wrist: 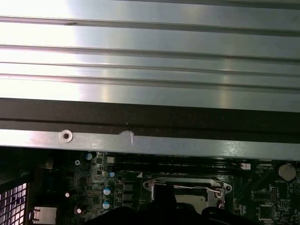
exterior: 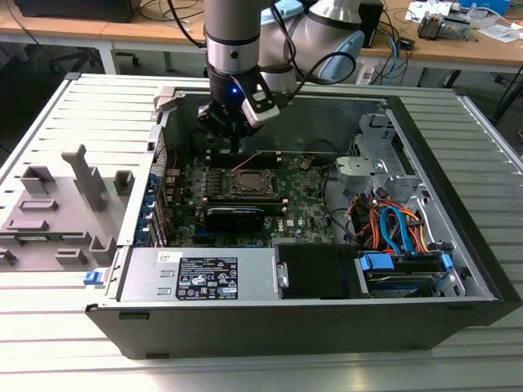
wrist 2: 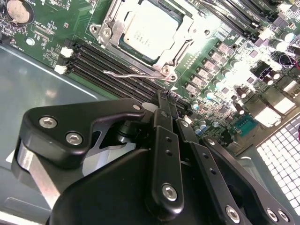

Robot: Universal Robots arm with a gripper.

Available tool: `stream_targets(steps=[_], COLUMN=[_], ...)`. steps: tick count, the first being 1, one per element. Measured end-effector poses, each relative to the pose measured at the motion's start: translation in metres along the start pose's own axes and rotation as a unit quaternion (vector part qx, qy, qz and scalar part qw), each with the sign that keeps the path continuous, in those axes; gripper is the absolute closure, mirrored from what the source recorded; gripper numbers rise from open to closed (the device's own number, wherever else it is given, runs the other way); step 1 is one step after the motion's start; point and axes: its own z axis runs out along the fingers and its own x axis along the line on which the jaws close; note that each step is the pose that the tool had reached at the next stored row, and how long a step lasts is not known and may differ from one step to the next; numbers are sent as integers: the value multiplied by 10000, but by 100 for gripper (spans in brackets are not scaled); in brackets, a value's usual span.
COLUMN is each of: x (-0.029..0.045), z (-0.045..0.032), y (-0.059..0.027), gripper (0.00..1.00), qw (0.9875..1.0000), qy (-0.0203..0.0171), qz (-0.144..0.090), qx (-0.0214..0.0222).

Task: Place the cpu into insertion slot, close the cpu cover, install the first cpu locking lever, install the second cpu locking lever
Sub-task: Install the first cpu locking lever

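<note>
In the exterior view I see my gripper [exterior: 234, 145] hanging inside the open computer case [exterior: 458, 269], just above the motherboard [exterior: 302, 204] and beside the socket, where the cpu [exterior: 248, 181] sits as a small pale square. In the second wrist view the fingers [wrist 2: 168, 112] are pressed together on nothing; the cpu [wrist 2: 149, 29] lies flat in its slot, silver-grey top showing through the window of the lowered cpu cover [wrist 2: 110, 28]. In the first wrist view a thin wire lever [wrist: 194, 187] crosses the cover frame [wrist: 220, 186]

Exterior view looks down from afar; both wrist views (close) share the socket [wrist 2: 147, 35].
</note>
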Motion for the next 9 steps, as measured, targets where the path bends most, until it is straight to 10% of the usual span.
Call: stream_targets(steps=[9], x=[-21], z=[4], y=[-1], gripper=[89], qw=[10000], qy=[0], qz=[0], qx=[0])
